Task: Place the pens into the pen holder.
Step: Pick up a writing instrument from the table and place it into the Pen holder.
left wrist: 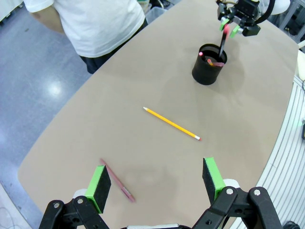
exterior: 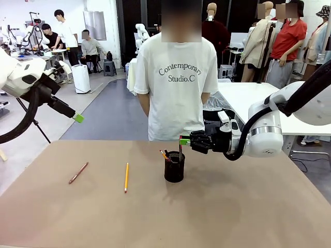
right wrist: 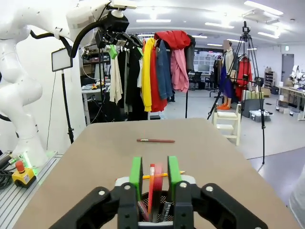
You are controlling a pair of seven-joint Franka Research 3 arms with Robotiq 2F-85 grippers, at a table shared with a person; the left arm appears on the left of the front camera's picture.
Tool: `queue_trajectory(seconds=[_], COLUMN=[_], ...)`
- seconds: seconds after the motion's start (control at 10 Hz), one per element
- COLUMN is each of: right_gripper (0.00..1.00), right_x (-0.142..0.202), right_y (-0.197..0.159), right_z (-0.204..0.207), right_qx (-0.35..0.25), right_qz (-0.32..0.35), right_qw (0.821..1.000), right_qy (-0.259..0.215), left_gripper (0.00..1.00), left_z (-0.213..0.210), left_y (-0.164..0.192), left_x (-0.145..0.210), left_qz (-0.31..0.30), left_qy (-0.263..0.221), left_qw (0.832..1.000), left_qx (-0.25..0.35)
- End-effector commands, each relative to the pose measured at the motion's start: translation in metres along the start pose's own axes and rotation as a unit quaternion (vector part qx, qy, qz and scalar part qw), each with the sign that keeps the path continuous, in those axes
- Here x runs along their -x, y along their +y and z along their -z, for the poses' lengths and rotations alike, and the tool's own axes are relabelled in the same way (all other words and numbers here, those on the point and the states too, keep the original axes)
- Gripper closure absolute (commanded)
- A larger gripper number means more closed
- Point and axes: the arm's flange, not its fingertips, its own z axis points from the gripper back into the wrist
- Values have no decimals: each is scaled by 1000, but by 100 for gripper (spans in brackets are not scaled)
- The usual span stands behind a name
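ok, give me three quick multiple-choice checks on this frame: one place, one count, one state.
1. Where is the thin yellow-orange pencil-like pen? A) in the small black wire-mesh pen holder B) in an end effector C) flat on the brown table
2. How many pens lie flat on the table? A) one B) two C) three
3. The left end effector is: A) open, empty B) shut on a pen C) shut, empty
Key: 1 C, it lies between the thin reddish-brown pen and the holder; 2 B, just those two; 3 A, its green pads stand wide apart with nothing between.
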Motion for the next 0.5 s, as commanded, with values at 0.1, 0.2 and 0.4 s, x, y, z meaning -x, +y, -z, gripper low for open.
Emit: queue_trajectory(seconds=[0.1, 0.2, 0.4], right_gripper=[6, 0, 0], right_x=[0, -2, -10], right_y=[-5, -6, -4], right_z=[3, 3, 3], right_qx=[5, 4, -5], right_qz=[-15, -16, -6], right_qw=[1000, 1000, 1000], right_qy=[3, 4, 2], left_gripper=[0, 0, 0], left_z=[-1, -1, -1], left_y=[-1, -1, -1], left_x=[1, 1, 1], left_qz=[0, 0, 0], left_qy=[-4, -4, -4], left_qw=[1000, 1000, 1000], left_qx=[1, 1, 1])
